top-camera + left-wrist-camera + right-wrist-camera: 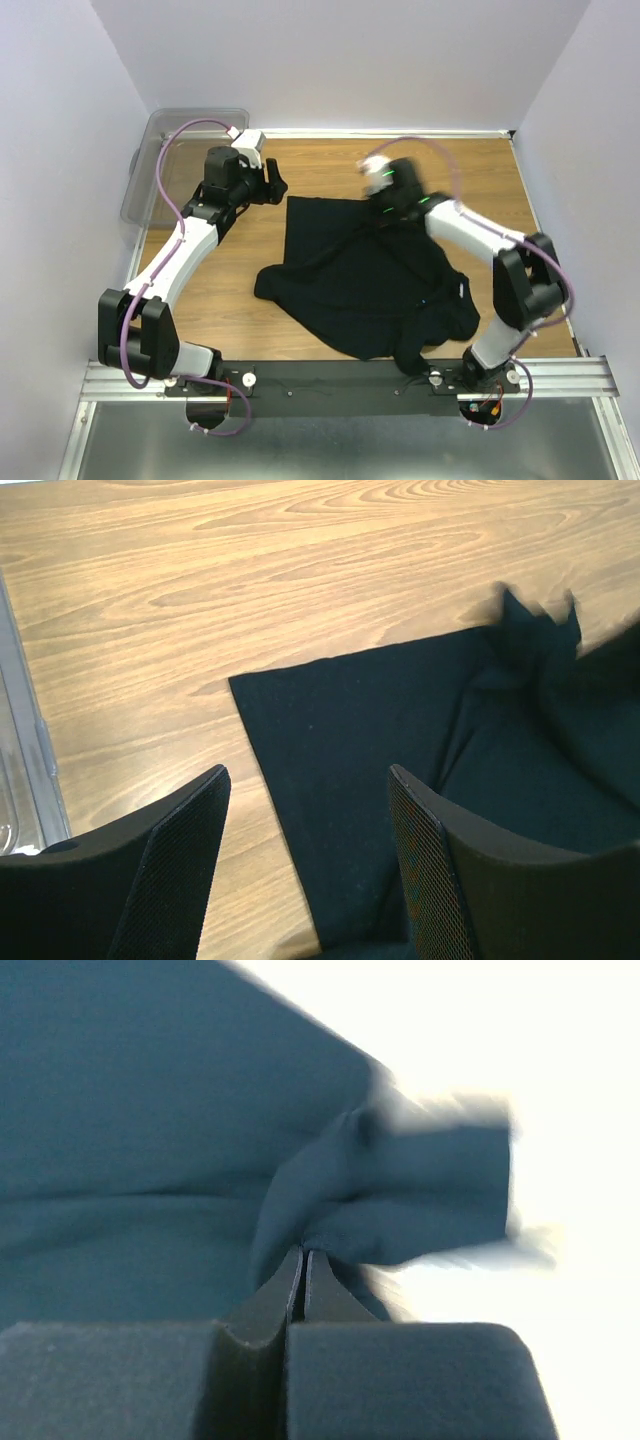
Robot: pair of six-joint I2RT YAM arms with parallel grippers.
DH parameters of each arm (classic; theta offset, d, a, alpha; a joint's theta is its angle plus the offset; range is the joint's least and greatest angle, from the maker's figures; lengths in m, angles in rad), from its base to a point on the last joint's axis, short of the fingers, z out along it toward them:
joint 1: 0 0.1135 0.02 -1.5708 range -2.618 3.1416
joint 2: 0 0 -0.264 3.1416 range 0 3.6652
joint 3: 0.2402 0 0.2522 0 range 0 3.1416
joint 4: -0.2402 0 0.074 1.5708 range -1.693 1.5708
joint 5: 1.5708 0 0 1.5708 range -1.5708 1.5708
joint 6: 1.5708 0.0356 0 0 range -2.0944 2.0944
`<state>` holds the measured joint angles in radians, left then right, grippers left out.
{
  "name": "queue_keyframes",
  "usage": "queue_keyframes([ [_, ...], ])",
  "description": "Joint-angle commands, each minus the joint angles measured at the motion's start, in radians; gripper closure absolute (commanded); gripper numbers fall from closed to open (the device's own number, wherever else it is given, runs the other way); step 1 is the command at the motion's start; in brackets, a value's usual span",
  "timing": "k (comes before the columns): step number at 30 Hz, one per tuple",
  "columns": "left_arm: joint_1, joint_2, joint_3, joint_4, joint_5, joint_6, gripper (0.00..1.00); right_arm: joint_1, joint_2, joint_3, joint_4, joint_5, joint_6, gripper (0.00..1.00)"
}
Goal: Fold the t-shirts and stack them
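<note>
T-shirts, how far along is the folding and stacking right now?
Early. Done: nothing looks folded or stacked; the t-shirt lies spread and rumpled on the table. In hand: the right gripper is shut, pinching a fold of its cloth, while the left gripper hovers open by its corner. Left: every fold, then the stacking.

top: we look down from above-behind | wrists: we face the shirt (350,730) close up | shared: shirt
</note>
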<state>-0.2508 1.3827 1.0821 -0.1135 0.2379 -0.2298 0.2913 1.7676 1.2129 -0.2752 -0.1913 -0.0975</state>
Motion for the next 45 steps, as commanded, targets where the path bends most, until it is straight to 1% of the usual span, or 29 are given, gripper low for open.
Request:
queue_keyframes([
  [1, -0.004, -0.013, -0.014, -0.006, -0.04, 0.02, 0.28, 0.394, -0.135, -0.095, 0.076, 0.499, -0.318, 0.99],
  [2, -0.004, -0.01, -0.014, -0.008, -0.043, 0.023, 0.28, 0.413, -0.129, -0.102, 0.071, 0.491, -0.332, 0.98],
  [3, -0.004, -0.008, -0.013, -0.009, -0.049, 0.023, 0.28, 0.425, -0.125, -0.111, 0.059, 0.468, -0.34, 0.91],
  [4, -0.004, -0.008, -0.013, -0.011, -0.058, 0.026, 0.28, 0.436, -0.123, -0.121, -0.011, 0.332, -0.347, 0.83],
  [5, -0.004, -0.005, -0.013, -0.014, -0.063, 0.026, 0.28, 0.454, -0.119, -0.122, -0.062, 0.246, -0.381, 0.61],
  [6, -0.004, -0.004, -0.014, -0.014, -0.069, 0.029, 0.28, 0.462, -0.12, -0.13, -0.137, 0.095, -0.396, 0.47],
  [7, -0.004, -0.002, -0.014, -0.014, -0.072, 0.029, 0.28, 0.466, -0.129, -0.141, -0.157, 0.038, -0.418, 0.35],
  [8, -0.004, -0.002, -0.014, -0.014, -0.074, 0.029, 0.28, 0.467, -0.138, -0.177, -0.159, 0.023, -0.435, 0.27],
  [9, -0.004, -0.001, -0.013, -0.015, -0.078, 0.03, 0.28, 0.462, -0.161, -0.19, -0.144, 0.071, -0.43, 0.2],
  [11, -0.004, -0.002, -0.011, -0.017, -0.078, 0.032, 0.28, 0.383, -0.184, -0.171, -0.14, 0.086, -0.397, 0.19],
  [13, -0.004, -0.001, -0.011, -0.017, -0.08, 0.032, 0.28, 0.277, -0.241, -0.147, -0.144, -0.049, -0.334, 0.19],
  [14, -0.004, -0.004, -0.011, -0.017, -0.081, 0.032, 0.28, 0.184, -0.259, -0.138, -0.142, -0.083, -0.318, 0.18],
  [15, -0.004, -0.007, -0.011, -0.017, -0.08, 0.03, 0.28, 0.146, -0.27, -0.132, -0.142, -0.088, -0.302, 0.14],
  [17, -0.004, -0.01, -0.011, -0.014, -0.071, 0.029, 0.28, 0.057, -0.248, -0.113, -0.148, -0.085, -0.26, 0.14],
  [19, -0.004, -0.01, -0.013, -0.011, -0.057, 0.029, 0.28, -0.007, -0.193, -0.104, -0.171, -0.147, -0.246, 0.14],
  [25, -0.004, -0.022, -0.016, -0.009, -0.063, 0.029, 0.28, -0.018, -0.114, -0.053, -0.392, -0.567, -0.367, 0.18],
  [27, -0.004, -0.027, -0.017, -0.009, -0.061, 0.029, 0.28, -0.015, -0.093, -0.046, -0.432, -0.605, -0.38, 0.21],
  [29, -0.004, -0.03, -0.019, -0.008, -0.06, 0.029, 0.28, 0.011, -0.082, -0.05, -0.44, -0.571, -0.383, 0.24],
  [31, -0.004, -0.03, -0.017, -0.008, -0.058, 0.027, 0.28, 0.041, -0.08, -0.059, -0.441, -0.501, -0.386, 0.45],
  [32, -0.004, -0.028, -0.019, -0.008, -0.058, 0.029, 0.28, 0.092, -0.088, -0.07, -0.443, -0.447, -0.396, 0.72],
  [33, -0.004, -0.03, -0.017, -0.008, -0.06, 0.029, 0.28, 0.126, -0.138, -0.081, -0.44, -0.403, -0.415, 0.86],
  [34, -0.002, -0.03, -0.017, -0.008, -0.06, 0.029, 0.28, 0.172, -0.17, -0.091, -0.43, -0.349, -0.415, 0.98],
  [35, -0.002, -0.031, -0.019, -0.008, -0.061, 0.029, 0.28, 0.289, -0.221, -0.107, -0.42, -0.299, -0.447, 0.99],
  [37, -0.004, -0.028, -0.017, -0.011, -0.064, 0.03, 0.28, 0.45, -0.334, -0.147, -0.412, -0.24, -0.519, 0.99],
  [39, -0.004, -0.025, -0.019, -0.009, -0.071, 0.032, 0.28, 0.489, -0.333, -0.142, -0.484, -0.31, -0.606, 0.95],
  [40, -0.004, -0.025, -0.019, -0.009, -0.08, 0.033, 0.28, 0.493, -0.304, -0.135, -0.587, -0.398, -0.651, 0.65],
  [41, -0.004, -0.019, -0.019, -0.012, -0.083, 0.035, 0.28, 0.521, -0.233, -0.136, -0.632, -0.424, -0.715, 0.47],
  [42, -0.004, -0.017, -0.017, -0.012, -0.087, 0.038, 0.28, 0.546, -0.188, -0.144, -0.675, -0.425, -0.726, 0.37],
  [45, -0.002, -0.008, -0.014, -0.018, -0.098, 0.041, 0.28, 0.588, -0.135, -0.159, -0.642, -0.407, -0.714, 0.35],
])
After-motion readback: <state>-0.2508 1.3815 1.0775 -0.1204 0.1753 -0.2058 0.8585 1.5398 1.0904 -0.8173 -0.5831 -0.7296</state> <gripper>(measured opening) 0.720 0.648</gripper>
